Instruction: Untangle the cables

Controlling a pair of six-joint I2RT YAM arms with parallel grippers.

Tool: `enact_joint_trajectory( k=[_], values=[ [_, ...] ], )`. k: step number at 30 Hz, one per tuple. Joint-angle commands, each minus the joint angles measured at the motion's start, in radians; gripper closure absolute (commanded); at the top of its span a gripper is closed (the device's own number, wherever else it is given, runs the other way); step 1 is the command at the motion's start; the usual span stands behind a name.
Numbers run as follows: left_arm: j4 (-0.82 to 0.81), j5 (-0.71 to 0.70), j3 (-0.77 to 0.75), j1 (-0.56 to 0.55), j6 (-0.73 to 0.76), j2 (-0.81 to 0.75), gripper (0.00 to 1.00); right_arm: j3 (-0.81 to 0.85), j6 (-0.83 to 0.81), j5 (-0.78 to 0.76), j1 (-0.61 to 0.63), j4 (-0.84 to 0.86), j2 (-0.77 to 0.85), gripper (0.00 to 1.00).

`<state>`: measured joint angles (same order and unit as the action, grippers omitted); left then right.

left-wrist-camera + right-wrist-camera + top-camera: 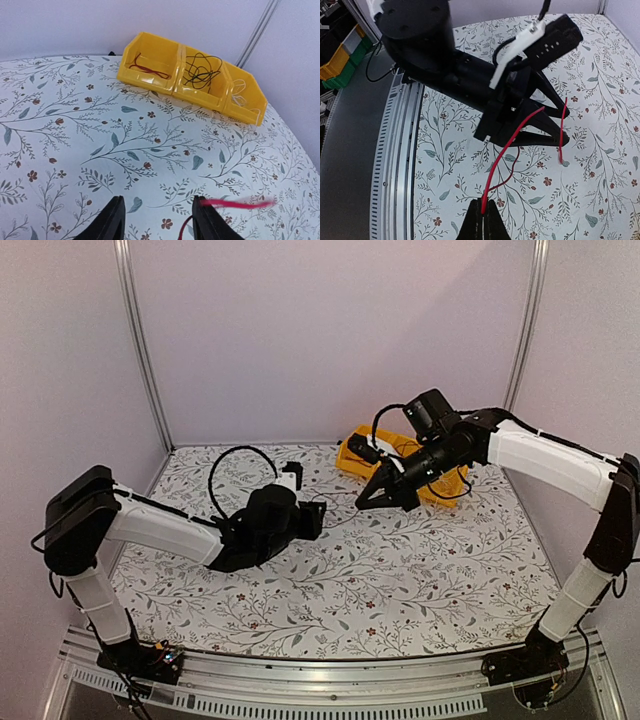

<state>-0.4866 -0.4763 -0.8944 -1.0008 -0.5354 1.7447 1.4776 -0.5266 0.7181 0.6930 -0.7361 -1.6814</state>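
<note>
A red cable point(512, 142) runs from my right gripper point(484, 212), which is shut on its end, up across the fingers of my left gripper point(547, 125). Its far end point(562, 135) hangs by the left fingertips. In the left wrist view my left gripper point(160, 220) is open a little above the table, and the red cable point(240, 204) shows blurred beside its right finger point(207, 220). Three joined yellow bins point(150, 42) hold another red cable point(147, 70), a black cable point(200, 72) and a white cable point(240, 90). From above, the two grippers point(318, 520) point(365, 502) face each other mid-table.
The yellow bins point(352, 452) stand at the back right of the floral-patterned table point(400, 580), just behind the right arm. Pale walls with metal posts point(140, 340) enclose the back and sides. A metal rail point(300, 695) runs along the near edge.
</note>
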Motion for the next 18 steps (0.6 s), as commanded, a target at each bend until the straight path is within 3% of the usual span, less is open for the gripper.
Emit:
enact_joint_trajectory(
  k=[1,7,18],
  values=[
    [-0.03,0.006,0.061,0.085,-0.085,0.054,0.54,0.083,-0.038,0.127,0.002,-0.085,0.126,1.0],
    [-0.063,0.041,0.161,0.165,-0.126,0.04,0.55,0.115,-0.041,0.088,-0.008,-0.104,0.21,1.0],
    [0.021,0.04,0.254,0.175,-0.078,-0.1,0.54,0.108,-0.02,0.017,-0.077,-0.009,0.146,1.0]
  ],
)
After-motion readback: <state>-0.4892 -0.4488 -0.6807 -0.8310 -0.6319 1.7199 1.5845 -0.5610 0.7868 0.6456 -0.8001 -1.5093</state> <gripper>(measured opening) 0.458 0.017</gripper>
